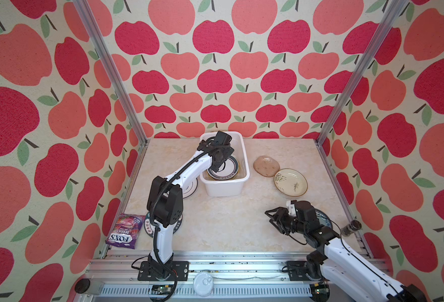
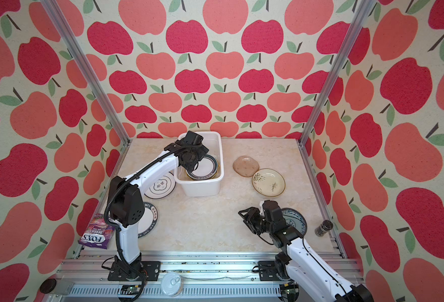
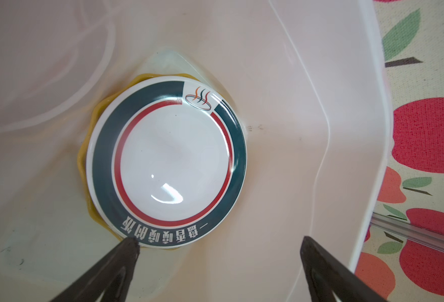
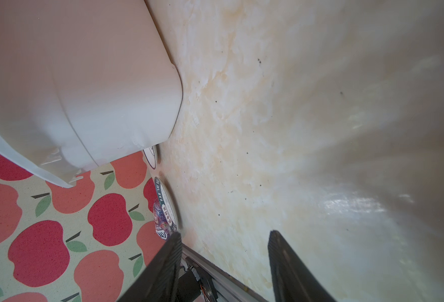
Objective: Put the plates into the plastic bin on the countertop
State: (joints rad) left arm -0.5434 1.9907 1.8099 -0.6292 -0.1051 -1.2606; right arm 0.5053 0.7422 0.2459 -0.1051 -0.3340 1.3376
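Note:
The white plastic bin (image 1: 224,189) stands at the back middle of the countertop (image 1: 228,224). In it lies a white plate with a dark lettered rim (image 3: 173,159) on a yellow plate (image 3: 84,162). My left gripper (image 3: 219,244) hangs open over the bin, above the plate's edge, holding nothing. Outside the bin lie a translucent brown plate (image 1: 266,166), a cream plate (image 1: 290,182), a white plate (image 2: 160,185) at the bin's left, a lettered-rim plate (image 2: 147,222) and a blue-patterned plate (image 2: 294,219) partly under my right arm. My right gripper (image 1: 271,217) is open and empty over bare countertop.
A purple candy bag (image 1: 125,231) lies at the front left corner. A small dark jar (image 1: 351,227) lies at the right edge. A white round lid (image 1: 202,283) rests on the front rail. Aluminium posts (image 1: 111,73) rise at the back corners.

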